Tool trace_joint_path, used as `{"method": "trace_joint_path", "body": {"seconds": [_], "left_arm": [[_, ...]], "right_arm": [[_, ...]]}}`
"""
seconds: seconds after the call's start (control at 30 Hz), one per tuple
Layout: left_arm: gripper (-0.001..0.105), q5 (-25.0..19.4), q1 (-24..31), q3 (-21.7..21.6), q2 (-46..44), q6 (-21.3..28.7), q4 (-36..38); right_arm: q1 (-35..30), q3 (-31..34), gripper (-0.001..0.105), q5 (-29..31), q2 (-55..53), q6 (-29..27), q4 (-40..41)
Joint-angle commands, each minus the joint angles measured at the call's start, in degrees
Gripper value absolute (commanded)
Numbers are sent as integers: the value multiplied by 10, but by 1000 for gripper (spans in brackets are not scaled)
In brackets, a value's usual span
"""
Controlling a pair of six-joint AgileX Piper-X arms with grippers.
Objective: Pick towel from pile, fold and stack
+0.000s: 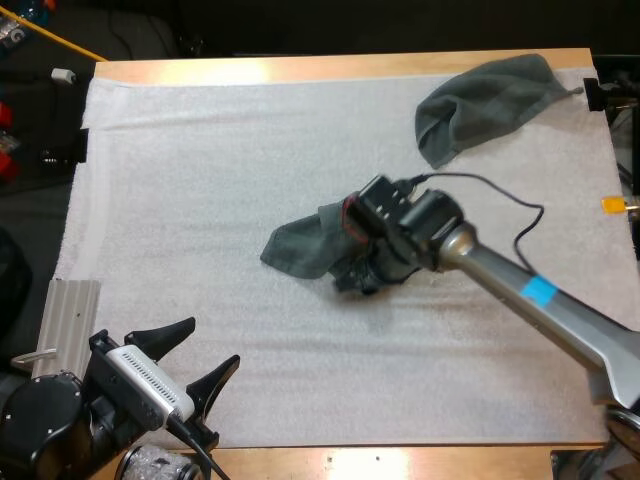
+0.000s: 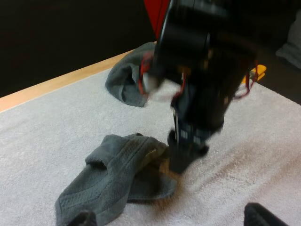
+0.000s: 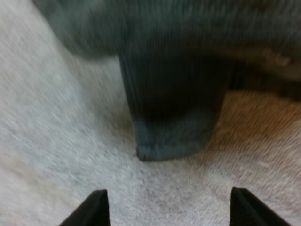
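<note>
Near-left corner: left gripper, fingers spread. Bare white mat wide open left and far. Crumpled towel at mat centre, with right gripper at its right end, fingers apart and clear of the cloth. Second towel at far-right corner, reaching the mat's far edge.

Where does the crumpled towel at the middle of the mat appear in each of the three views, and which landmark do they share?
High view: the crumpled towel lies mid-mat, at the tip of the right gripper.
Left wrist view: it lies at the foot of the right gripper.
Right wrist view: it is just ahead of the open jaws.
Shared landmark: the white mat beneath it.
</note>
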Motion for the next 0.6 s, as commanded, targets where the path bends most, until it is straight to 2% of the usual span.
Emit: {"method": "trace_joint_path", "body": {"seconds": [0.0,0.23,0.3,0.57], "left_arm": [[60,5,-3,-3,0,0,-1],[60,5,-3,-3,0,0,1],[60,5,-3,-3,0,0,6],[60,5,-3,-3,0,1,31]], "right_arm": [[5,4,52,5,10,-8,-5],[24,6,52,5,57,8,-49],[24,6,52,22,77,31,-64],[24,6,49,64,117,49,-74]]}}
